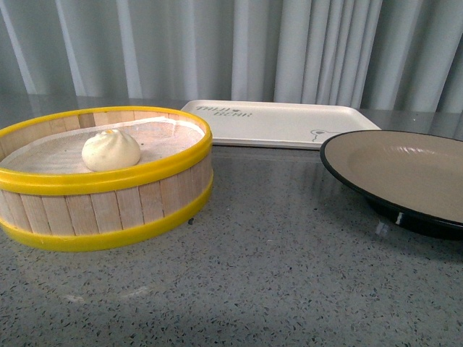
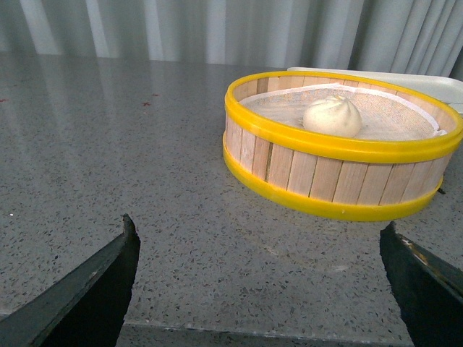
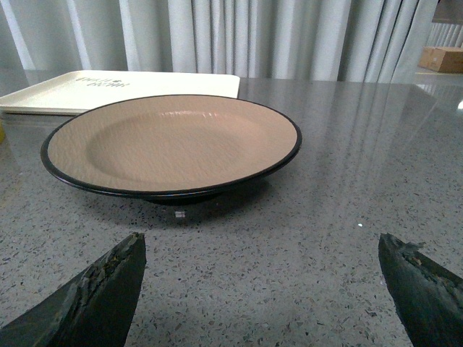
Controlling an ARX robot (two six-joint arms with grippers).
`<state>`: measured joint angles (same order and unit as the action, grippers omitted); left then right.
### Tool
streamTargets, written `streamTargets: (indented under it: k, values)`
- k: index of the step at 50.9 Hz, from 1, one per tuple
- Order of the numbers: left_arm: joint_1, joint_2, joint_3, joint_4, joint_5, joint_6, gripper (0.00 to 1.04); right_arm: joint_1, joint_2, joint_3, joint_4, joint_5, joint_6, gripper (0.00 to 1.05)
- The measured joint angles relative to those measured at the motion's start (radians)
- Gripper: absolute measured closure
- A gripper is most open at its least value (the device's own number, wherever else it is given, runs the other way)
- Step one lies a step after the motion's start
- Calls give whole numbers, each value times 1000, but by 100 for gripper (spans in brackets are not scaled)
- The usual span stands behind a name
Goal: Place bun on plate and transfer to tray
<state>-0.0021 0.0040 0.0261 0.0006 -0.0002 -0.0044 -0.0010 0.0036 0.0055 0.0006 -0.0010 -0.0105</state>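
The white pleated bun [image 1: 111, 150] lies inside a yellow-rimmed wooden steamer basket [image 1: 101, 206] at the left; it also shows in the left wrist view [image 2: 332, 116]. The beige plate with a black rim [image 1: 405, 170] stands at the right and is empty, also in the right wrist view [image 3: 170, 141]. The cream-white tray [image 1: 278, 121] lies behind, between them, empty. My left gripper [image 2: 257, 285] is open over bare table, short of the basket. My right gripper [image 3: 260, 289] is open over bare table, short of the plate. Neither arm shows in the front view.
The grey speckled table [image 1: 275, 275] carries everything. A white cloth lines the basket [image 2: 405, 116]. Pale curtains [image 1: 231, 43] hang behind the table. A cardboard box [image 3: 445, 58] shows far off in the right wrist view.
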Motion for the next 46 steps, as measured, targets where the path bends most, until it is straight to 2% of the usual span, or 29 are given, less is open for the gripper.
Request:
streamTargets:
  k: [46]
  values:
    - [0,0,0,0,0,0,7,0,0,0,0,0,0,8]
